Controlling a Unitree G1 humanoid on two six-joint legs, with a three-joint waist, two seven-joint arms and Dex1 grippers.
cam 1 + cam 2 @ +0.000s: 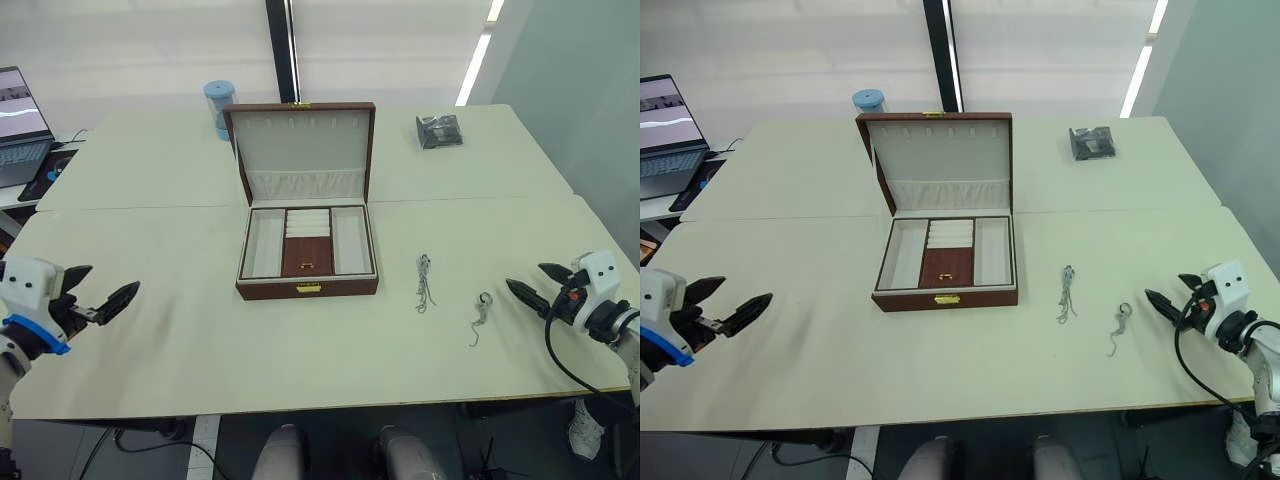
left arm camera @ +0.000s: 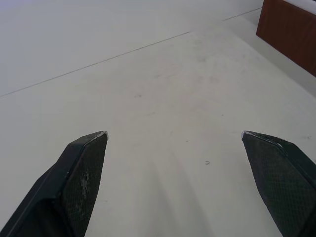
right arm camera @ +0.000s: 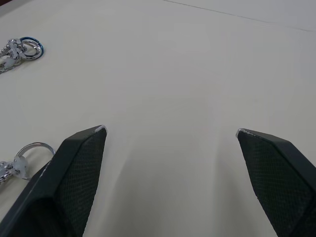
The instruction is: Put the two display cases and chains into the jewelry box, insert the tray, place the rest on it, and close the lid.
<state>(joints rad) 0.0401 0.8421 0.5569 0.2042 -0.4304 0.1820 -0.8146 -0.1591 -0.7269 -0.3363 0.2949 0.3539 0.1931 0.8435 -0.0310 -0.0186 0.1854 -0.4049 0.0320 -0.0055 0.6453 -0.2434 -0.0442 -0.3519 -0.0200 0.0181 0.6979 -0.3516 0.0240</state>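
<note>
Centrally on the pale cream desk (image 1: 200, 330) sits the large reddish-brown jewelry box (image 1: 307, 285), its gold clasp facing the front edge. Its hinged lid (image 1: 302, 150) stands upright at the back, cream inside, with a row of hooks above a gathered pocket. Inside the box the shallow tray (image 1: 307, 243) is seated, with cream side compartments and a brown centre section.

Right of the box, toward the front edge, lie two short thin silvery chains, well apart from the box. The nearer chain (image 1: 424, 282) lies stretched roughly front to back; the farther chain (image 1: 481, 316) lies beyond it, toward the right edge, a small ring at its far end.

The right gripper (image 1: 533, 285) hovers near the right edge, its two black fingers spread apart and holding nothing, pointing toward the farther chain, which is near the fingertips without touching them. In the right wrist view both chains' ring ends show, only one of them just beside a finger.

The left gripper (image 1: 106, 289) hovers over the front-left part of the desk, fingers likewise spread and empty, well apart from the box; a corner of the box shows in its wrist view.

Near the back right corner rests a crinkly dark grey packet (image 1: 439, 131). Behind the lid stands a pale blue cylindrical container (image 1: 219, 108), and an open laptop (image 1: 22, 130) sits past the left edge.
</note>
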